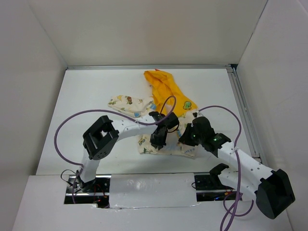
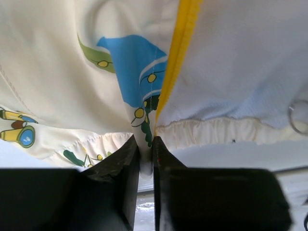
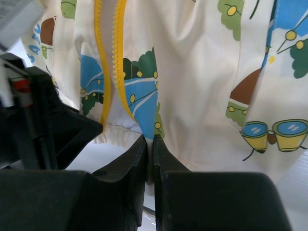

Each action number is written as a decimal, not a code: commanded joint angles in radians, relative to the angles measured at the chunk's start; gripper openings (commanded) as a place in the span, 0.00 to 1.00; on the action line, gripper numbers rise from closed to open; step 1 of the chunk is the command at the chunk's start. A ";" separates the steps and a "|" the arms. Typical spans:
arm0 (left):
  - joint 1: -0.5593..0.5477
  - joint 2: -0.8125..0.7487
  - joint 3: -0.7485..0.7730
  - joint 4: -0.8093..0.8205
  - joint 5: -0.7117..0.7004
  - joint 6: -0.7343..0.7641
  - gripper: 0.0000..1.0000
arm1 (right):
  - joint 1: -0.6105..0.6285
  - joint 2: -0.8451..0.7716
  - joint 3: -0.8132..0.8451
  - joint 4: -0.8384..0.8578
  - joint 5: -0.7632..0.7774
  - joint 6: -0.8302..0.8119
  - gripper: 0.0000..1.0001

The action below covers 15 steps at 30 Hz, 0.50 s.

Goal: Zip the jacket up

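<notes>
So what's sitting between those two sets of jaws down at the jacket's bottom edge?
The jacket's hem and its two yellow zipper strips, lying apart and unjoined. The right wrist view shows both strips between the two sets of jaws.

Jacket (image 1: 166,96) soft matt cloth; zipper teeth (image 3: 117,57) yellow plastic; table (image 1: 86,96) smooth white, slightly glossy

Jacket (image 1: 185,103) lies crumpled at mid-table. It is cream with colourful cartoon prints. The yellow-orange hood (image 1: 162,83) points toward the far edge and one sleeve (image 1: 126,102) is spread left. The hem (image 2: 216,131) is gathered. The two tooth rows of the yellow zipper strip (image 3: 118,53) stand apart near the hem, so it is apparently unzipped there.
</notes>
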State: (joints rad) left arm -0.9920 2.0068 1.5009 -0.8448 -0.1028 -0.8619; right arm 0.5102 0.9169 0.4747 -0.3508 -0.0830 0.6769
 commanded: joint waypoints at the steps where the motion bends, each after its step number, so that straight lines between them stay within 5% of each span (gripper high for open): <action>1: -0.004 -0.098 0.013 0.041 0.020 0.050 0.29 | -0.007 0.002 0.007 0.041 -0.012 -0.019 0.15; 6: 0.003 -0.115 -0.002 0.064 0.029 0.081 0.36 | -0.009 0.002 0.005 0.049 -0.015 -0.014 0.15; 11: 0.003 -0.076 -0.005 0.055 0.046 0.095 0.10 | -0.010 -0.003 -0.004 0.039 -0.006 -0.014 0.14; 15: 0.001 -0.068 -0.018 0.067 0.060 0.095 0.21 | -0.012 0.004 -0.005 0.042 -0.006 -0.011 0.14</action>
State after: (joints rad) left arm -0.9916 1.9293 1.4979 -0.7906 -0.0696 -0.7837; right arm 0.5060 0.9199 0.4747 -0.3508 -0.0906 0.6743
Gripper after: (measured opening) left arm 0.187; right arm 0.148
